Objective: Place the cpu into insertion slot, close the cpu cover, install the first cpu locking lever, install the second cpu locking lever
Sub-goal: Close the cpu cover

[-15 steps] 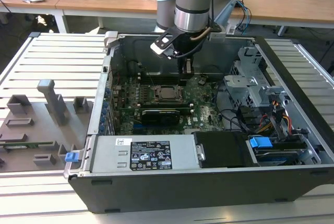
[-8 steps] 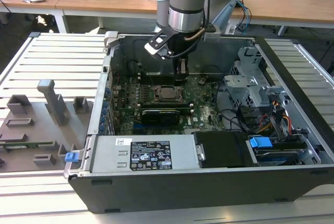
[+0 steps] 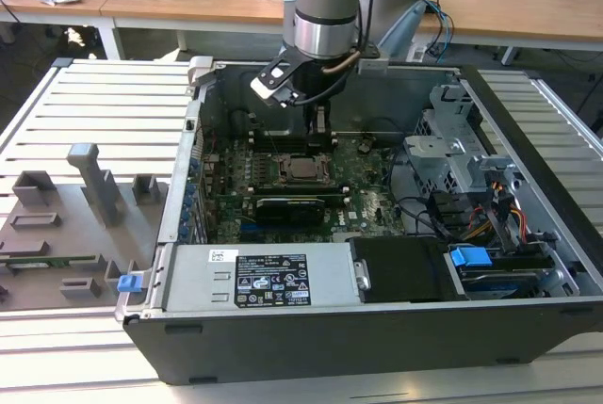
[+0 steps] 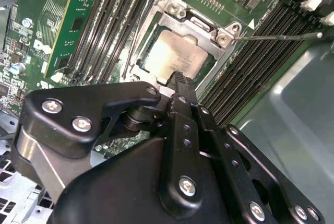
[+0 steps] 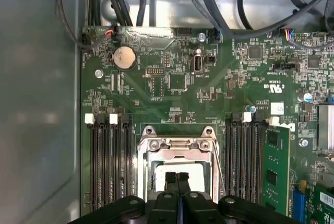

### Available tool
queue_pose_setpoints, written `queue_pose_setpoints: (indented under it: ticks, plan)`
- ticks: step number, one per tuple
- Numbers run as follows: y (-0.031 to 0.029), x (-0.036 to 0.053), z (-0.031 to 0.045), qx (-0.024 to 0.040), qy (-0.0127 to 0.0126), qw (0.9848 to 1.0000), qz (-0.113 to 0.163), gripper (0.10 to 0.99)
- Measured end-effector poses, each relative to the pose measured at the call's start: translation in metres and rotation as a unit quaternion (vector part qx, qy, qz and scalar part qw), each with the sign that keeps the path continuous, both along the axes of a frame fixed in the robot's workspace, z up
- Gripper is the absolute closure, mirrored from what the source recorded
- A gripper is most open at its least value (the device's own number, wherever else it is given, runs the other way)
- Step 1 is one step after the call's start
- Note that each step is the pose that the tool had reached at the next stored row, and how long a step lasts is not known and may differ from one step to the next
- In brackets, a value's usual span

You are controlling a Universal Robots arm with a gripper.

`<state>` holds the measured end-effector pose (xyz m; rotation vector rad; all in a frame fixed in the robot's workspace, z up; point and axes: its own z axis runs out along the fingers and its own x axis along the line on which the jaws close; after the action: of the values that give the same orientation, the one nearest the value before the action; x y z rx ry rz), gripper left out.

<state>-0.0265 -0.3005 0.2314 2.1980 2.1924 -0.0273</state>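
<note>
On the exterior view's left, grey holders (image 3: 85, 187) sit on the slatted tabletop (image 3: 94, 103), well away from the hand (image 3: 318, 131). The hand hangs inside the open computer case (image 3: 377, 329), low over the green board (image 5: 172, 78).

In the first wrist view the two fingertips (image 5: 170, 178) are pressed together with nothing between them. The cpu (image 4: 175, 57) lies straight beneath them, seated flat in the insertion slot (image 5: 142, 161), so the task's thing is below the hand, not off to a side. Its pale top shows through the window of the cpu cover (image 5: 180, 154). The cover appears to be lying down over the chip, though the fingers hide part of the frame. Long black memory slots (image 5: 109, 166) flank the slot on both sides of the hand and run parallel to the cover's side rails.

A thin locking lever (image 4: 276, 37) starts at a corner of the slot beside the fingertips. Its long axis reaches away from the hand, out over the memory slots, and it looks unlatched.

On the exterior view's right, a metal drive cage (image 3: 452, 140) stands apart from the hand.
</note>
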Motion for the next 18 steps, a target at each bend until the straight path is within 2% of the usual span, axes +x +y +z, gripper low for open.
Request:
queue_pose_setpoints:
  ticks: [1, 4, 6, 9, 12, 18]
  plan:
    - [0.0000, -0.0048, -0.0027, 0.0000, 0.0000, 1.0000, 0.000, 0.980]
    - [0.0000, -0.0088, -0.0057, 0.0000, 0.0000, 1.0000, 0.000, 0.980]
    - [0.0000, -0.0145, -0.0074, 0.0000, 0.0000, 1.0000, 0.000, 0.980]
    - [0.0000, -0.0319, -0.0123, 0.0000, 0.0000, 1.0000, 0.000, 0.980]
    - [0.0001, -0.0406, -0.0161, 0.0001, -0.0001, 1.0000, 0.000, 0.980]
    - [-0.0001, -0.0424, -0.0269, -0.0003, 0.0002, 1.0000, 0.005, 0.980]
